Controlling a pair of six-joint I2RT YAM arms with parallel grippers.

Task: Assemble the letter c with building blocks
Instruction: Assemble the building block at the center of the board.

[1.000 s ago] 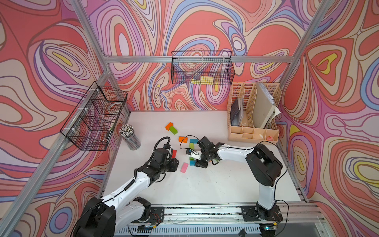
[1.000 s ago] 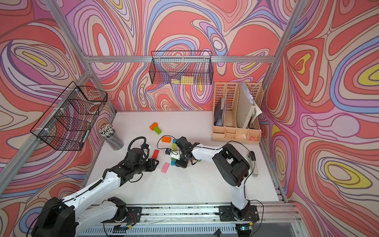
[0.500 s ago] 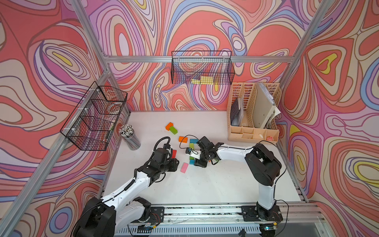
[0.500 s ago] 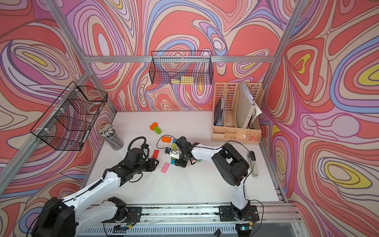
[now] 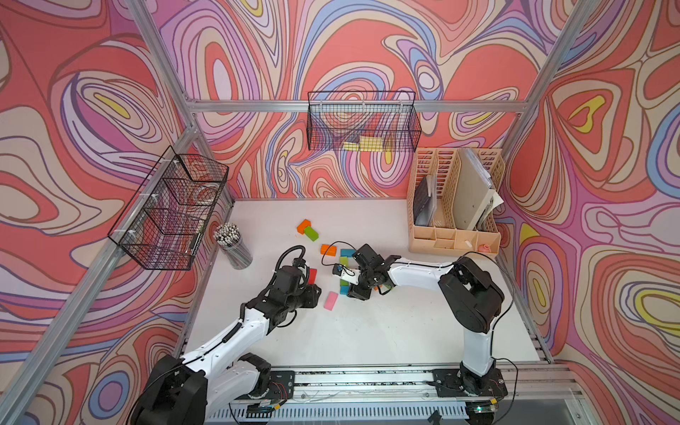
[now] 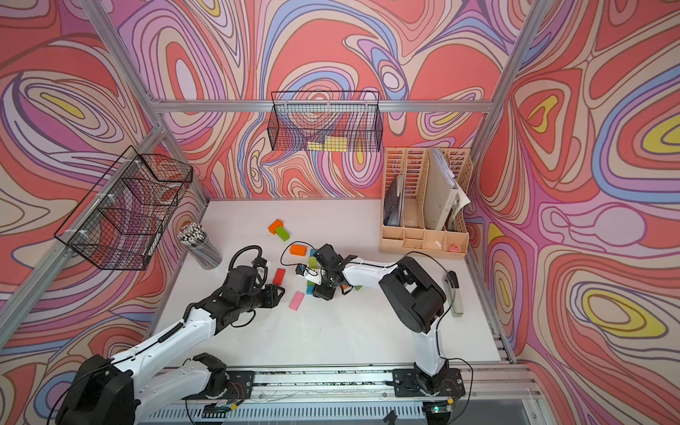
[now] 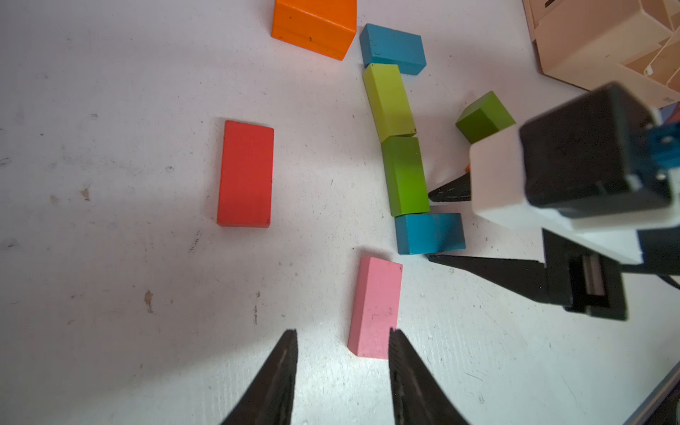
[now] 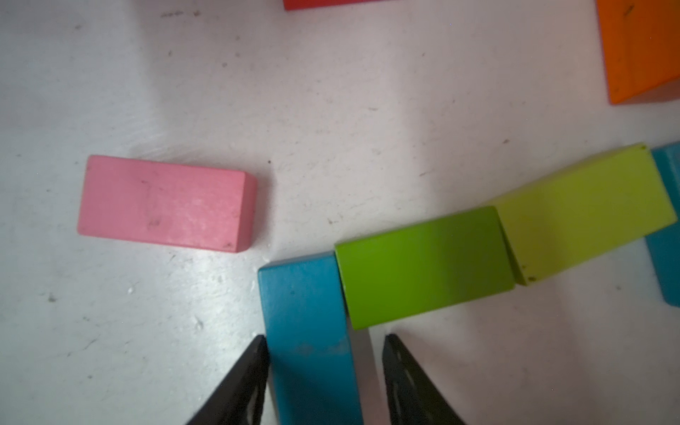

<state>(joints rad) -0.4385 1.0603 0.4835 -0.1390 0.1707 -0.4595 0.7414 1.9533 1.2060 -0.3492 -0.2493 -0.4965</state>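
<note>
Right gripper (image 8: 325,336) wider around blue block (image 8: 305,312)

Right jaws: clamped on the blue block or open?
Open: they straddle the blue block, with a gap beside one finger.

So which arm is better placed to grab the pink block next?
Left. The left gripper hangs open beside the end of the pink block; the right gripper straddles the nearer blue block.
</note>
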